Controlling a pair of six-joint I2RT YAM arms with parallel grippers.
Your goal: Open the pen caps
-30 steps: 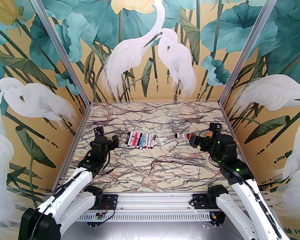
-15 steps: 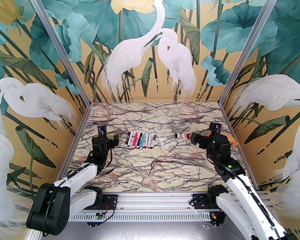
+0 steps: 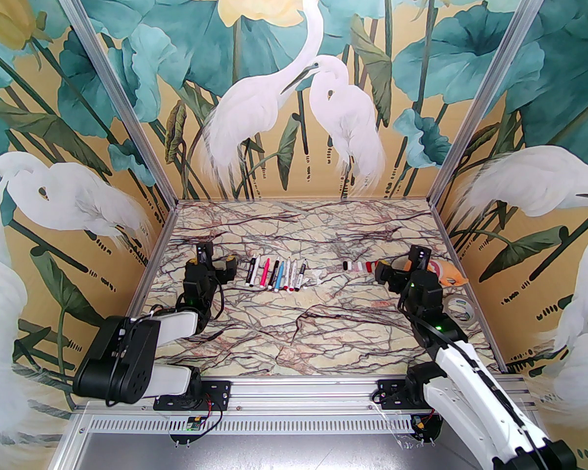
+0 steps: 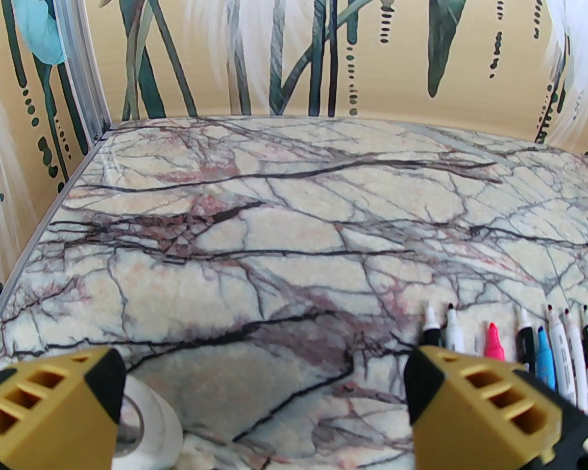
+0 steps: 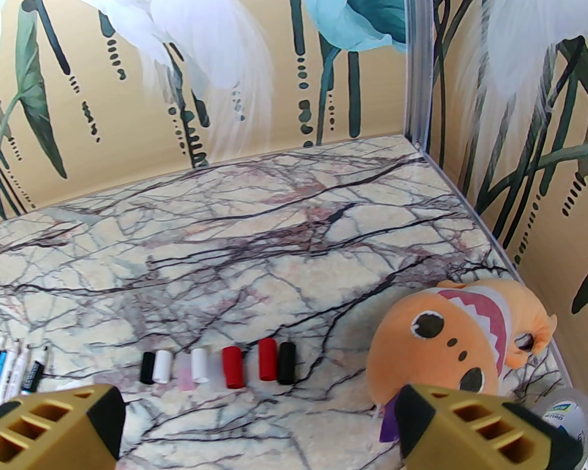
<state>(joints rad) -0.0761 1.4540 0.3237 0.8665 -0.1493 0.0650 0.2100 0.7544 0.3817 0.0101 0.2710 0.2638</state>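
Several uncapped pens (image 3: pixel 276 274) lie side by side in a row on the marble table, tips pointing away; their tips show at the right edge of the left wrist view (image 4: pixel 519 345) and the left edge of the right wrist view (image 5: pixel 10 367). The pen caps (image 3: pixel 356 266) lie apart from them in a short row, black, white, pink and red (image 5: pixel 220 363). My left gripper (image 3: pixel 224 268) hangs just left of the pens, open and empty (image 4: pixel 264 409). My right gripper (image 3: pixel 383 271) sits just right of the caps, open and empty (image 5: pixel 259 424).
An orange plush toy (image 5: pixel 460 331) lies by the right wall (image 3: pixel 446 272), with a tape roll (image 3: pixel 460 307) nearer the front. A white tape roll (image 4: pixel 147 424) sits under my left gripper. A small white clip (image 3: pixel 317 276) lies between pens and caps.
Both arms still reach out over the table. The right arm's slight shift uncovers the plush toy and tape roll. Pens and caps have not moved.
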